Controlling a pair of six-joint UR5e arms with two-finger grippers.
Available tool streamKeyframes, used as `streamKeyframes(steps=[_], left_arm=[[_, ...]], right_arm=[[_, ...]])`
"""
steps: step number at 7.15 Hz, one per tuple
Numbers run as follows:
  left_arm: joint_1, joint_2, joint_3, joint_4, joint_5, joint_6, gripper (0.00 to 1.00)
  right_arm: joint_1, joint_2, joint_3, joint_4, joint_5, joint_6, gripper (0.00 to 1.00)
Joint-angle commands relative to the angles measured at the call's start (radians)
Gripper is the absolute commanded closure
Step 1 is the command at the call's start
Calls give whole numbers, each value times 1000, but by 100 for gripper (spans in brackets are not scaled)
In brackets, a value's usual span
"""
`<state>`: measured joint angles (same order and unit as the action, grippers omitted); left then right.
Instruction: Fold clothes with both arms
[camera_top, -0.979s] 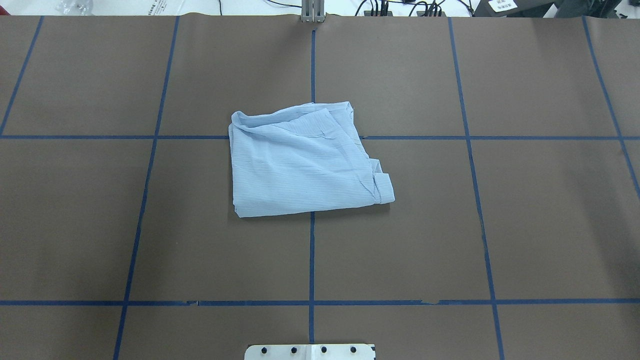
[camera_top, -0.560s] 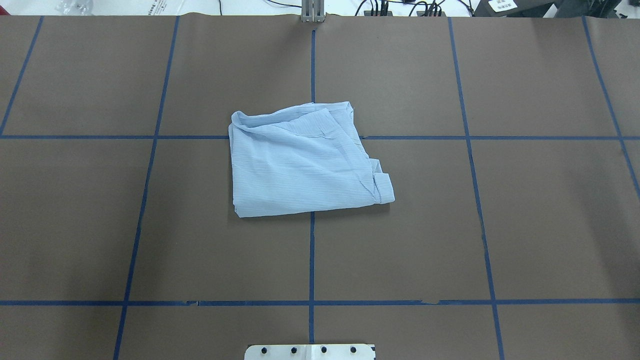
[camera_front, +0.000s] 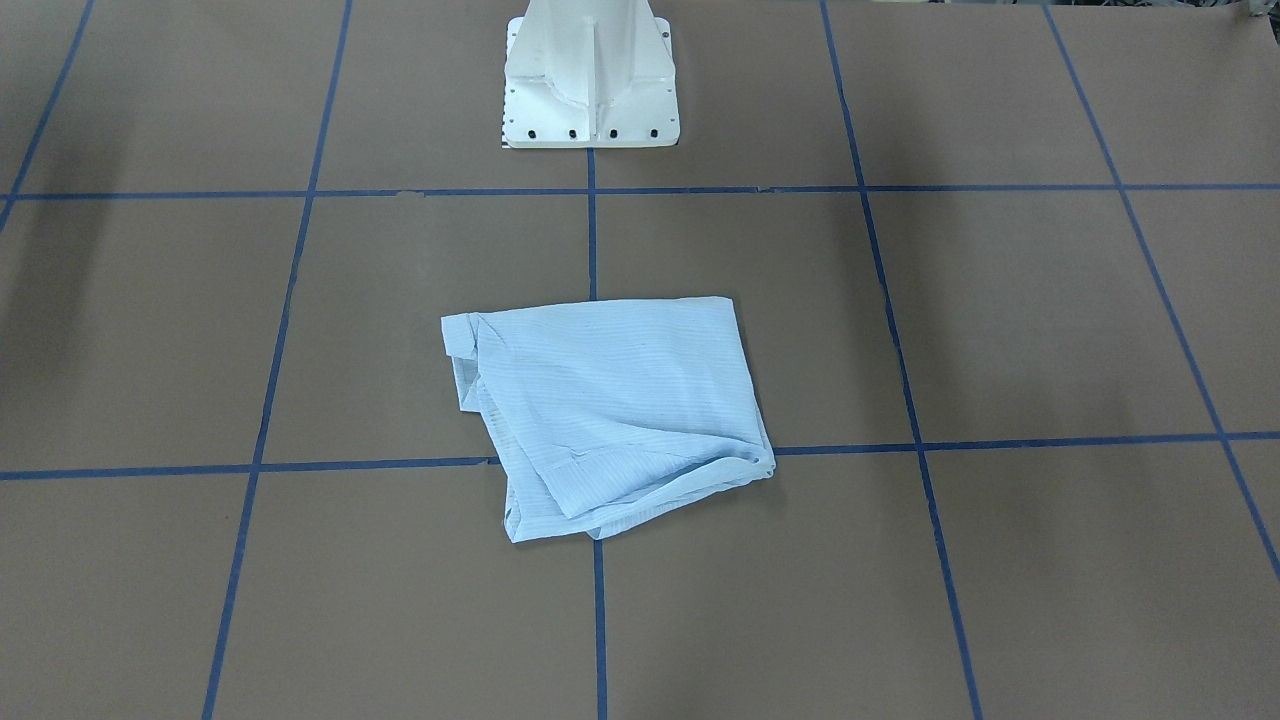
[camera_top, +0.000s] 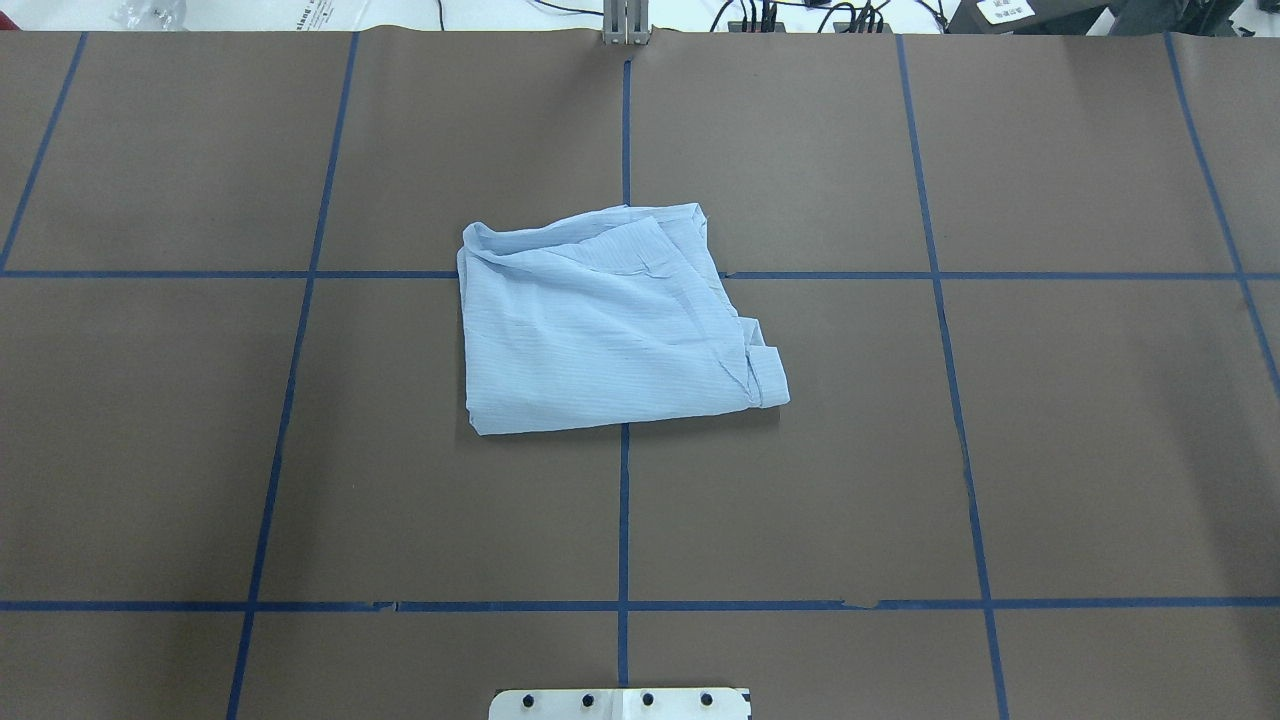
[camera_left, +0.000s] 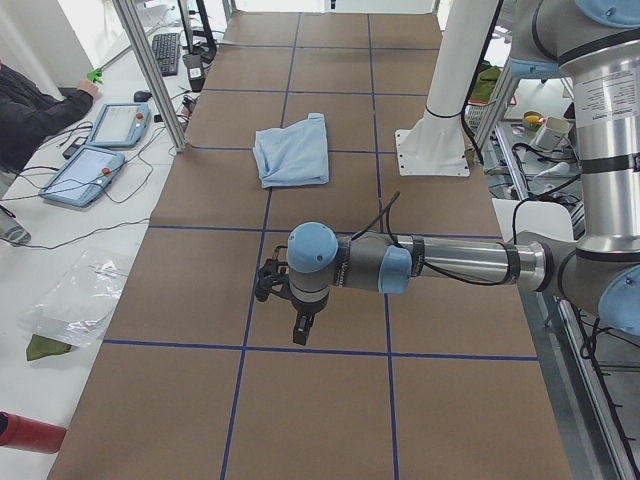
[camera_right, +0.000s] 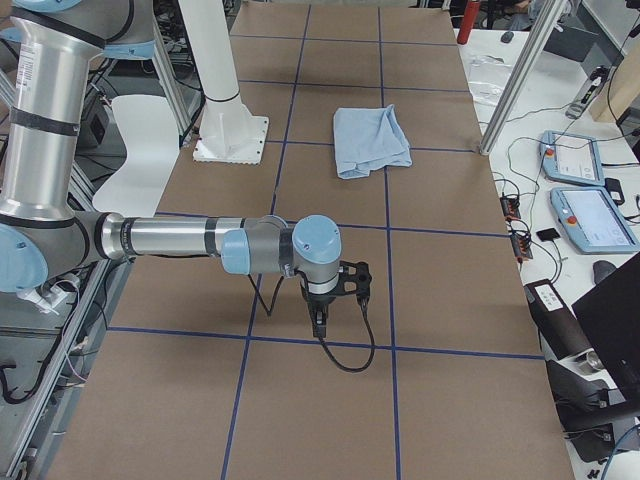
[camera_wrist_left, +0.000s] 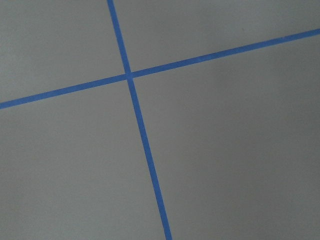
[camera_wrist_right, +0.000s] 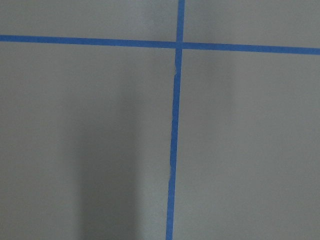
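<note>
I judge the folded shirt (camera_top: 610, 325) light, limp and slippery, best pinched at its corners; whether left claw (camera_left: 299, 330) or right claw (camera_right: 320, 322) is clenched, I cannot tell.

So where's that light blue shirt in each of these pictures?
Front-facing: the shirt, centre, just below the middle.
Overhead: centre, just above the middle.
Exterior left: upper centre.
Exterior right: upper centre.
Left wrist: not in it.
Right wrist: not in it.
Shared landmark: the white pedestal base near it.

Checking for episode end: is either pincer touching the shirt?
Apart. Exterior left shows the left pincer over bare table, far from the shirt; exterior right, likewise the right pincer.
</note>
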<state>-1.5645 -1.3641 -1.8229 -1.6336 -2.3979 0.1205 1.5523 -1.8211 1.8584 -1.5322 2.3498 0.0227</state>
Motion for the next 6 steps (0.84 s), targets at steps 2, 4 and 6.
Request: streamKeyframes(steps=[2, 4, 6], left_arm=[[-3, 5, 10, -2, 3, -1, 0], [-3, 5, 16, 0, 5, -1, 0], [-5, 13, 16, 0, 5, -2, 0]], right_arm=[[0, -1, -1, 20, 0, -1, 0], [0, -1, -2, 18, 2, 0, 0], [0, -1, -1, 20, 2, -1, 0]])
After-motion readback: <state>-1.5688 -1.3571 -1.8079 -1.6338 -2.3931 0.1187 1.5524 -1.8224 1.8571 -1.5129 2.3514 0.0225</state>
